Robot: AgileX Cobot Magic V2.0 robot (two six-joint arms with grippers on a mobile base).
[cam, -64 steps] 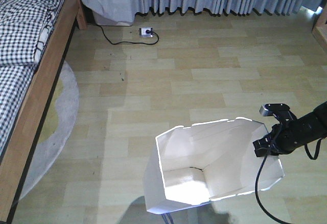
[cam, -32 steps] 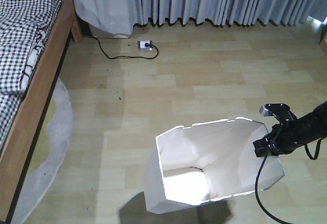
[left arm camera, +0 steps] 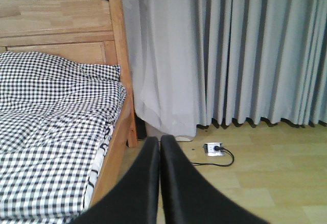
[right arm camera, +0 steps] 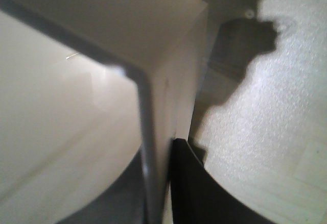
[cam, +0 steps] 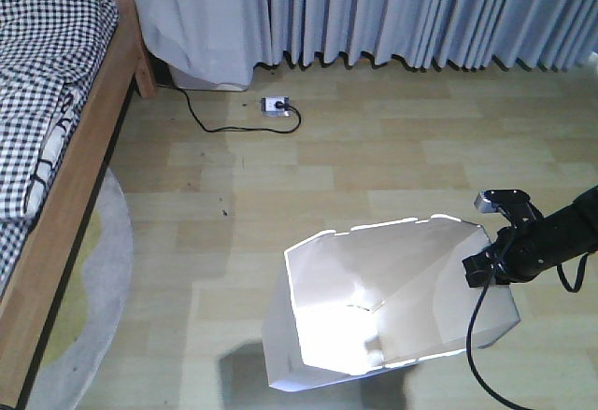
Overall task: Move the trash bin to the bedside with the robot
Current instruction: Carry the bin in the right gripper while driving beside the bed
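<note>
Front view: trash bin (cam: 392, 289) at near right on the pale plank floor (cam: 374, 167), tilted with its mouth toward the camera; whether its base touches the floor I cannot tell. It stands well apart from the bed (cam: 65, 186) along the left edge. The right gripper (cam: 483, 268) sits at the bin's right rim, with the black right arm (cam: 561, 233) behind it and a cable (cam: 474, 335) hanging down.

Only the right wrist view shows the grip: jaws clamped on the bin's thin wall, one black finger (right arm camera: 194, 188) outside and the other inside.

Only the left wrist view shows the left gripper (left arm camera: 159, 145): jaws pressed together with nothing between, pointing toward the bed's head corner. It also shows the headboard (left arm camera: 56, 25) lettered DREAM and more of the bedding (left arm camera: 46, 117).

Against half a second ago: the power strip (cam: 275, 105) and the hem of the curtains (cam: 420, 8) lie lower in the front picture; bin and right gripper keep the same spot in the frame.

Materials: bin is smooth white plastic with an angular, cut-cornered rim, cream inside, with glare on its inner bottom; bed frame is light wood; bedding is rumpled black-and-white check; curtains are grey, in deep pleats; a grey round rug (cam: 107, 270) lies partly under the bed; a black cord (cam: 215, 128) curls from the power strip.
</note>
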